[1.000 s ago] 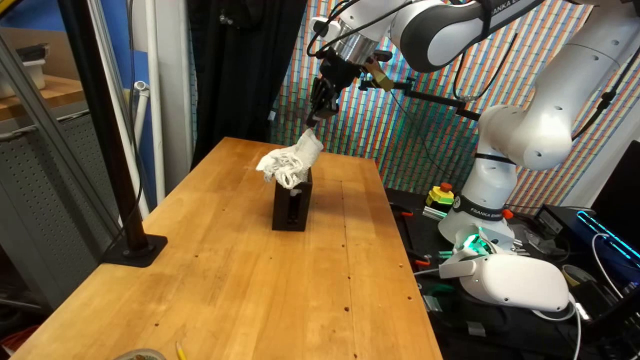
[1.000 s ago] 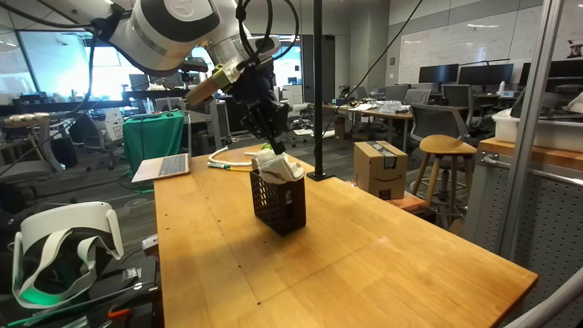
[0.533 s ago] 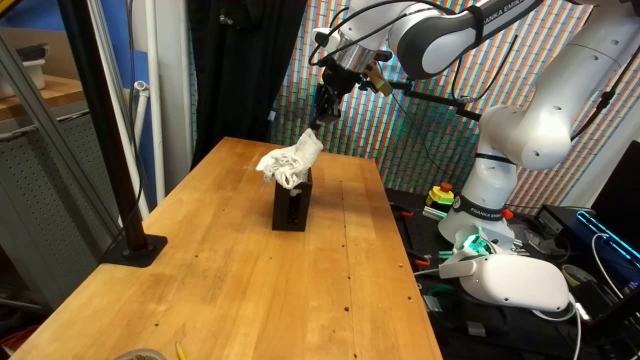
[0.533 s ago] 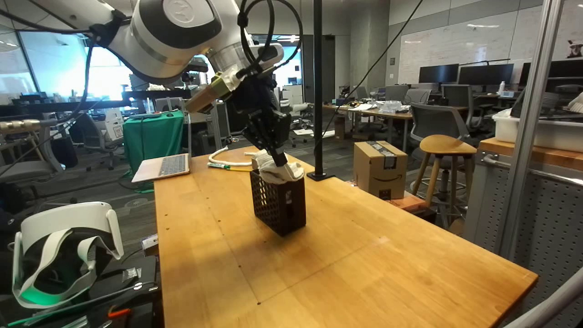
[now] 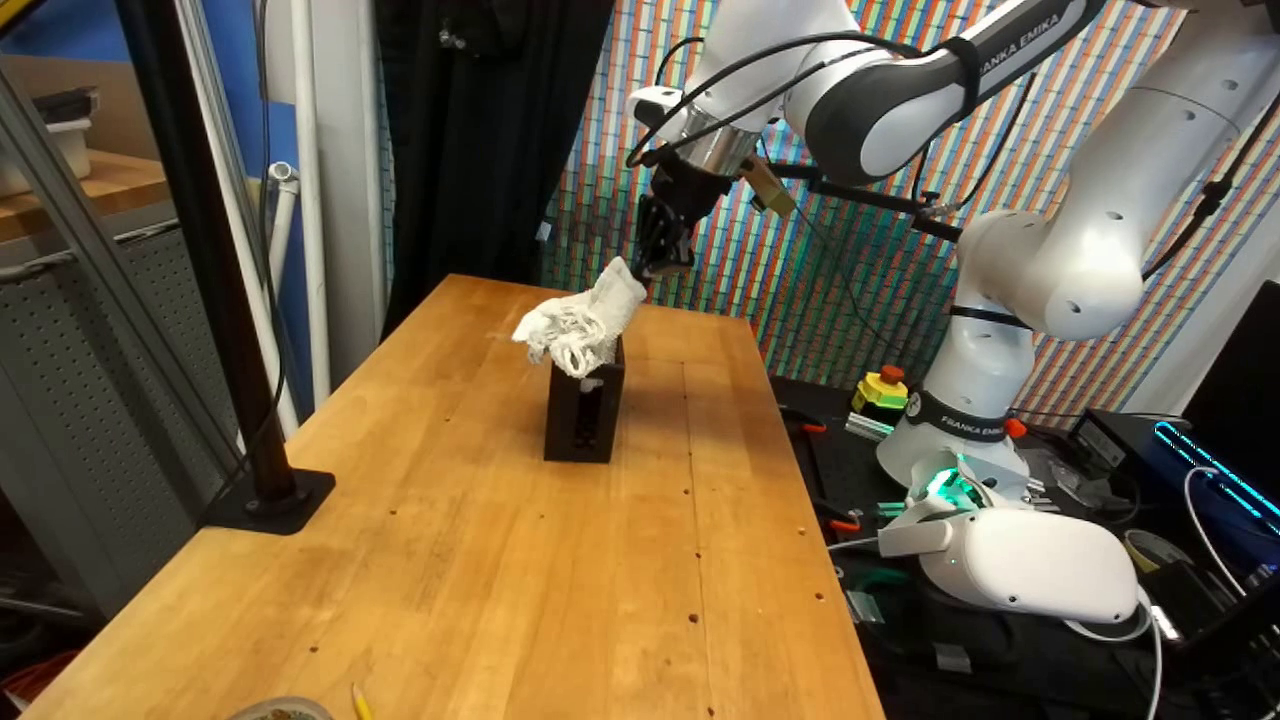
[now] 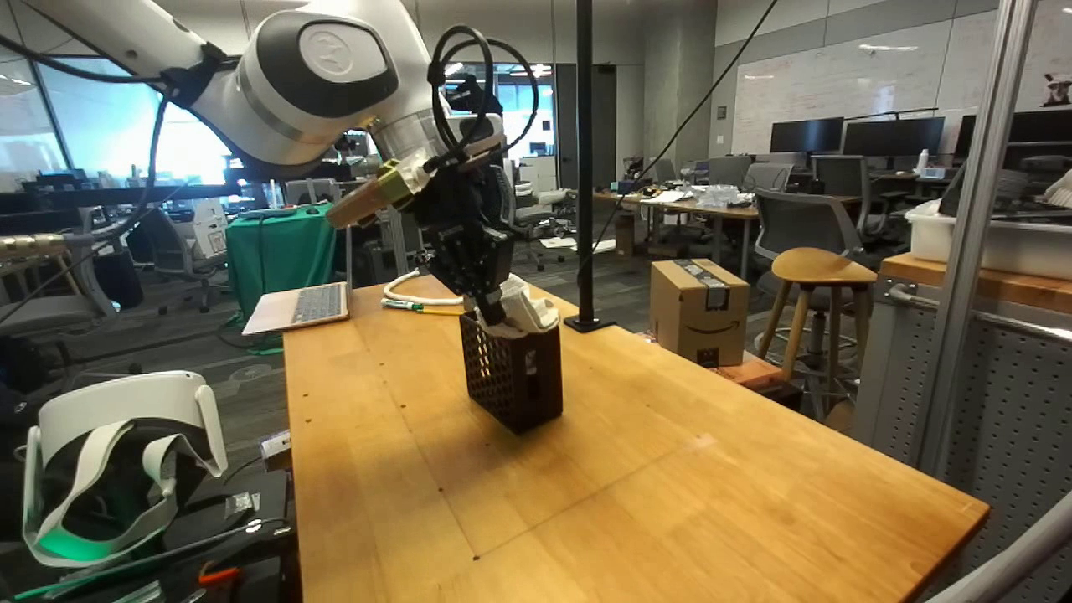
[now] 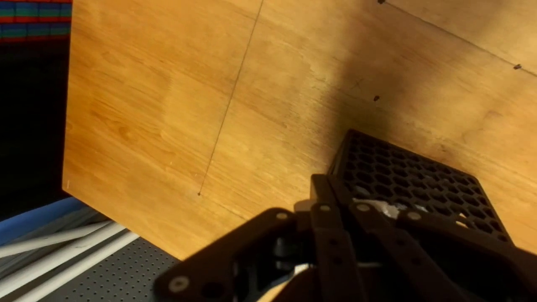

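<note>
A black openwork basket (image 5: pixel 583 425) stands upright on the wooden table, with a crumpled white cloth (image 5: pixel 588 318) heaped over its top in both exterior views. My gripper (image 6: pixel 494 318) is shut, tilted downward, and its tips are level with the basket's rim in an exterior view, overlapping the cloth (image 6: pixel 526 311). Whether it touches the cloth or rim, I cannot tell. In the wrist view the fingertips (image 7: pixel 321 184) meet, with nothing seen between them. Beside them lies the honeycomb wall of the basket (image 7: pixel 402 176), and bits of white show through its holes.
A black pole (image 6: pixel 585 209) rises from the table edge past the basket. An open laptop (image 6: pixel 316 303), a white hose (image 6: pixel 419 299), a yellow pencil (image 5: pixel 362 702) and a bowl (image 5: pixel 285 711) are at one end. A headset (image 5: pixel 1030 562) rests beside the table.
My gripper has come down beside the cloth, drifting right in an exterior view and slightly left in another. It has stayed shut. Basket and cloth have not visibly moved.
</note>
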Available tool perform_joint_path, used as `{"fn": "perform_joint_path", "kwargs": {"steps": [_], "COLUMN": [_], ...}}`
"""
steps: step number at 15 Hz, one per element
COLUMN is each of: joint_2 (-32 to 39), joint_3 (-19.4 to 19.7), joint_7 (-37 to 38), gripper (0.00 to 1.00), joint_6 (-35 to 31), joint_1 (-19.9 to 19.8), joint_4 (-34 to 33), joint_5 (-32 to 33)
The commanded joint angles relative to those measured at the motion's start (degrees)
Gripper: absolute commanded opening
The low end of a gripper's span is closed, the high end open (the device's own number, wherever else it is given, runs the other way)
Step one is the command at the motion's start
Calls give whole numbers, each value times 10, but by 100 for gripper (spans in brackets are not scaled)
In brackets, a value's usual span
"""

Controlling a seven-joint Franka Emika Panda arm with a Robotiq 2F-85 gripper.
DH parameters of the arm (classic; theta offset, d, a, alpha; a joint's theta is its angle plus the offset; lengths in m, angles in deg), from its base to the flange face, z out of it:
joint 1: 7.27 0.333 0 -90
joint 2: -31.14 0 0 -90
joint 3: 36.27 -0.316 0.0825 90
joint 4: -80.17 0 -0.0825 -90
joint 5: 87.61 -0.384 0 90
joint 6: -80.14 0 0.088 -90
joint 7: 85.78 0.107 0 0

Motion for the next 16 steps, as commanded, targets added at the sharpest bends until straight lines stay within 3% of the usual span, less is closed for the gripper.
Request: {"fn": "perform_joint_path", "kwargs": {"steps": [1, 16], "joint_2": [3, 38], "joint_3": [-10, -47], "joint_7": [7, 26], "gripper": [4, 4], "joint_6": [-10, -73], "joint_1": [11, 27], "joint_4": [0, -15], "joint_5": [11, 35]}}
